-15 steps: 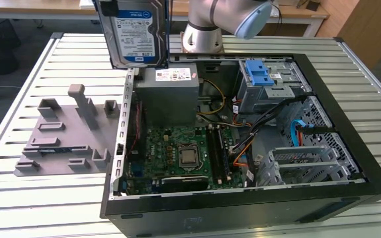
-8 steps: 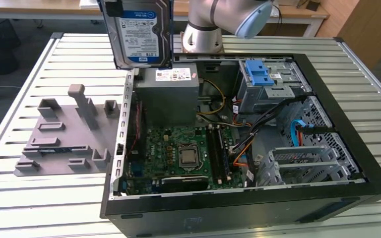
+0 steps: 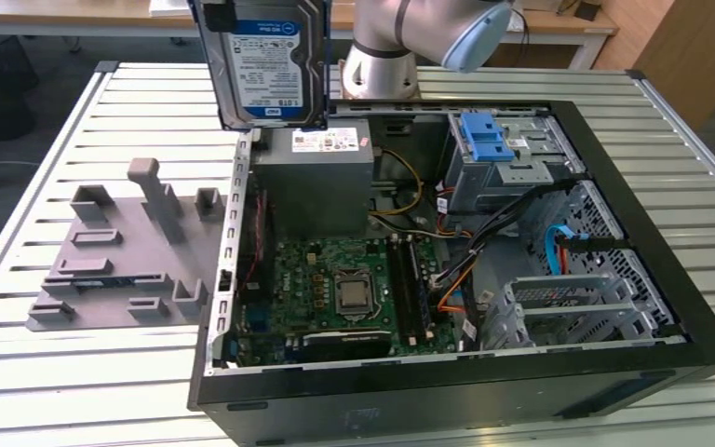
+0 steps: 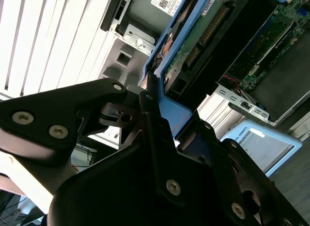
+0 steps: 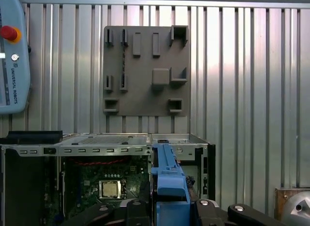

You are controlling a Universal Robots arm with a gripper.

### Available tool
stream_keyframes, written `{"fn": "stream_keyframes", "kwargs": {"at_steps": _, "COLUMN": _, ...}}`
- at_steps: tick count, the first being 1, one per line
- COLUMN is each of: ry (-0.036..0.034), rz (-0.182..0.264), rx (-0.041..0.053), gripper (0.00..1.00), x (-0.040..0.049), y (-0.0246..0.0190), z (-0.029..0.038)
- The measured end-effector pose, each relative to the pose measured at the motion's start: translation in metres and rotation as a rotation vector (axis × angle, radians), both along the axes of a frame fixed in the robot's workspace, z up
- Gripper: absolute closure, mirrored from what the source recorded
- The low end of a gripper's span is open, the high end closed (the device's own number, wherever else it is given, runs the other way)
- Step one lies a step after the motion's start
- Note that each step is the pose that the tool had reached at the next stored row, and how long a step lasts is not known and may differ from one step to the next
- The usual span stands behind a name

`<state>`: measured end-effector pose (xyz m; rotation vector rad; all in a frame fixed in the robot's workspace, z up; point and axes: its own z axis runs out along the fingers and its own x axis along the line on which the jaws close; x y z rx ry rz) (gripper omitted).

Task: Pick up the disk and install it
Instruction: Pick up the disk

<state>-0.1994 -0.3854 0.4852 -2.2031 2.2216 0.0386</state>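
Clamping one disk (image 3: 264,60), jaws hang above one computer case (image 3: 457,400)

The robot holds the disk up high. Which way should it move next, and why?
Probably sideways, toward the empty silver cage at the exterior view's lower right. The gripper holds the disk high near the grey box, toward the exterior view's left of that cage, not over it.

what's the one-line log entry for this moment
gripper: shut on disk | disk: held upright above computer case | install: not yet done
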Motion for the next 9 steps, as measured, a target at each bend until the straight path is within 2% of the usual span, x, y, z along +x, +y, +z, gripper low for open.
{"fn": "stream_keyframes", "kwargs": {"at_steps": 9, "ry": -0.0007, "rz": 0.000, "rx": 0.0000, "gripper": 0.64, "x": 0.0006, "y": -0.0007, "z": -0.0004}}
